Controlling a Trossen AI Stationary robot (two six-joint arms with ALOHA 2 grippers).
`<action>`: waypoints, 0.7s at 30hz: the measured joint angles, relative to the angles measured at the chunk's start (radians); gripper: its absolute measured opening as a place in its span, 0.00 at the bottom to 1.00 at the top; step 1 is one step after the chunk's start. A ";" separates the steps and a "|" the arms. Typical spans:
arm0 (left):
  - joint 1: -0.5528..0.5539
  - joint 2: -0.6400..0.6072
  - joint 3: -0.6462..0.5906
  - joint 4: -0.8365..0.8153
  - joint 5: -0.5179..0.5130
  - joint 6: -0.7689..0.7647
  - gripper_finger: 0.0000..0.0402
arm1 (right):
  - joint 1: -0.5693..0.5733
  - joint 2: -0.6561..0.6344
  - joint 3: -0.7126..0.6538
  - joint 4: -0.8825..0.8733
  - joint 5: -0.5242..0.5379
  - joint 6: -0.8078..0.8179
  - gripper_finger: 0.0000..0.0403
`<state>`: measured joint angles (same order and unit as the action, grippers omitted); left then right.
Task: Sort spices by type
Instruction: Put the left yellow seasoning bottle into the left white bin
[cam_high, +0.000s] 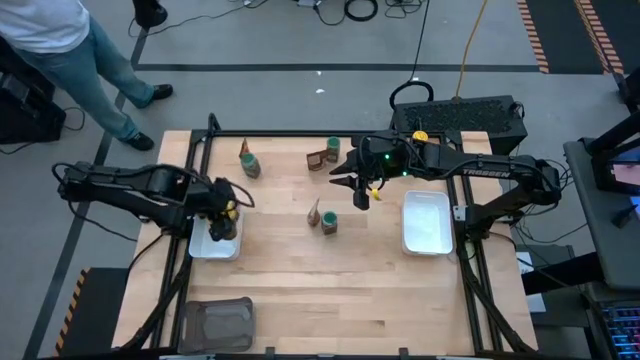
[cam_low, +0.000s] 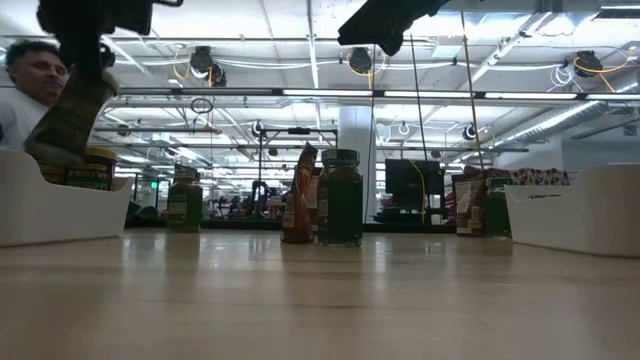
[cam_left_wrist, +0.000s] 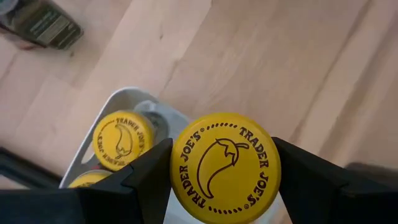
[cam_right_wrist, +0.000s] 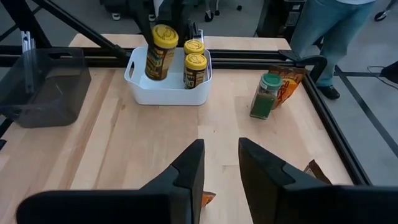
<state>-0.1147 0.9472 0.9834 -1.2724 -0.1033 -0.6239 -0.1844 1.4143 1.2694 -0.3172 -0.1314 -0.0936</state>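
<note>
My left gripper (cam_high: 226, 208) is over the left white tray (cam_high: 200, 248), shut on a yellow-lidded jar (cam_left_wrist: 225, 168). Two more yellow-lidded jars (cam_right_wrist: 194, 61) stand in that tray. My right gripper (cam_right_wrist: 217, 171) hangs open above the middle of the table and holds nothing. Green-lidded jars stand on the wood: one (cam_high: 329, 221) beside a brown-orange packet (cam_high: 314, 212), one (cam_high: 248, 162) with a packet at the far left, and one (cam_high: 333, 145) near the far edge. Another packet (cam_high: 321, 159) stands beside that last jar. My left gripper pinches the jar between its two fingers (cam_left_wrist: 149, 174), at opposite sides just under the yellow lid (cam_left_wrist: 186, 186). The fingers come from above, pointing down. The jar (cam_low: 68, 118) is lifted and tilted, its lower end about level with the tray's rim (cam_low: 60, 185).
A second white tray (cam_high: 427, 222) lies at the table's right. A dark grey tray (cam_high: 218, 322) sits at the near left corner. A black frame rail (cam_high: 300, 134) runs along the far edge. A person (cam_high: 70, 50) stands beyond the far left corner. Bare wood lies along the near side.
</note>
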 joint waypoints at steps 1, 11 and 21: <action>-0.007 0.002 -0.012 0.004 -0.011 0.000 0.61 | 0.000 0.000 0.000 0.000 0.000 0.002 0.20; -0.058 0.002 -0.124 0.021 -0.043 0.002 0.61 | 0.000 0.000 0.000 -0.002 0.000 0.006 0.20; -0.059 0.001 -0.137 0.061 -0.118 0.009 0.61 | 0.000 0.000 0.000 -0.007 0.000 -0.024 0.20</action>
<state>-0.1738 0.9485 0.8467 -1.2118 -0.2214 -0.6146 -0.1844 1.4143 1.2694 -0.3241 -0.1310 -0.1181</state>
